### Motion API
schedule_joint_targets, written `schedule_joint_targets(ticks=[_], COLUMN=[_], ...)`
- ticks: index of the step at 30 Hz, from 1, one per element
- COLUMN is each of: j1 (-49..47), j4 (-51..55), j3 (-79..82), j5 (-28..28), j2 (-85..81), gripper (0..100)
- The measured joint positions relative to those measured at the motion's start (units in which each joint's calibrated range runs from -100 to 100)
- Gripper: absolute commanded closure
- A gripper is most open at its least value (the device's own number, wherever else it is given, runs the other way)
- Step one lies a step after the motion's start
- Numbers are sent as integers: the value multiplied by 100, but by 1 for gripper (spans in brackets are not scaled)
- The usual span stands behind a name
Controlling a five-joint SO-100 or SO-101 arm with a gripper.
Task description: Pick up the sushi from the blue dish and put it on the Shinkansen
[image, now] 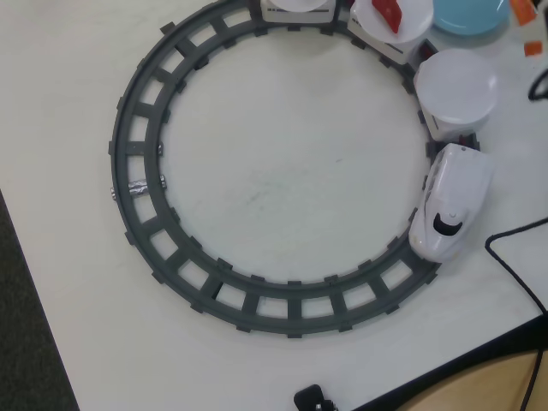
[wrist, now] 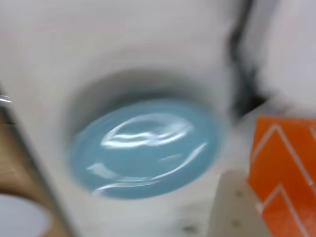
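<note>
In the blurred wrist view the light-blue dish [wrist: 143,148] lies empty on the white table. The orange sushi [wrist: 284,168] with pale stripes sits at the right, close to the camera and against a pale finger [wrist: 229,207] of my gripper [wrist: 276,192], which appears shut on it; the other finger is hidden. In the overhead view the dish [image: 469,15] is at the top right edge. The white Shinkansen [image: 451,201] stands on the right side of the track, with an empty white plate [image: 455,86] on the car behind it. Small orange shapes [image: 523,8] show beside the dish; what they are is unclear.
A grey ring track [image: 137,171] fills the table. Another train car carries a white plate with a dark-red piece [image: 387,13]. A black cable [image: 514,257] runs at the right, near the table's edge. A dark object [image: 312,399] lies at the bottom edge.
</note>
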Motion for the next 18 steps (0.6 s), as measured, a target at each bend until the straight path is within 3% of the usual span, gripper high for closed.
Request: schedule_joint_targets(ticks=[7,18], j1=[-1166,-1552], j4=[-227,-1024], j3=[1342,1549], j5=[0,0], j2=[-758,160], gripper=[98,98])
